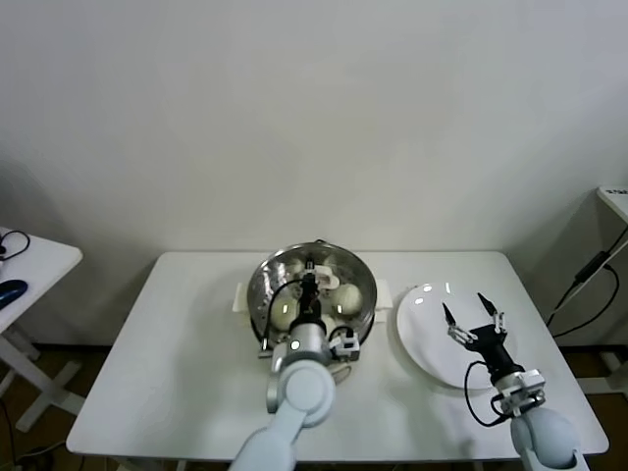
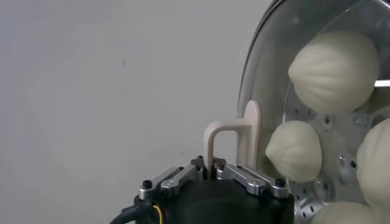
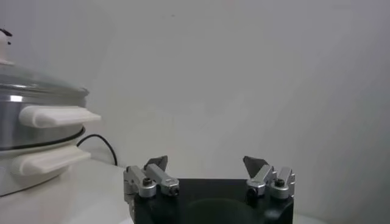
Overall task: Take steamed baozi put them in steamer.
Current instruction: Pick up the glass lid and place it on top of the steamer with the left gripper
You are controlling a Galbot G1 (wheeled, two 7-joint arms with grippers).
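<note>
Head view: the left pincer (image 1: 310, 285) hangs over the round shiny steel steamer (image 1: 263, 285) mid-desk, gripping the clear glass lid's handle above the cream-white baozi (image 1: 346, 297). The right pincer (image 1: 469, 316), spread apart, hovers over the flat white plate (image 1: 424, 339).

Left wrist view: the pincer is clamped on the cream lid handle (image 2: 234, 139); baozi (image 2: 334, 70) lie under the glass.

Right wrist view: the pincer (image 3: 205, 163) gapes empty beside the lidded steamer (image 3: 30, 131).

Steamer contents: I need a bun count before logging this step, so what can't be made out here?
- Head view: the left hand, shut on the handle of the glass lid, and its arm cover the steamer's middle, so the baozi cannot be counted.
- Left wrist view: the picture's edge cuts off the lid and some baozi.
- Right wrist view: the steamer's steel wall hides its inside; the right hand hangs open over the plate.
</note>
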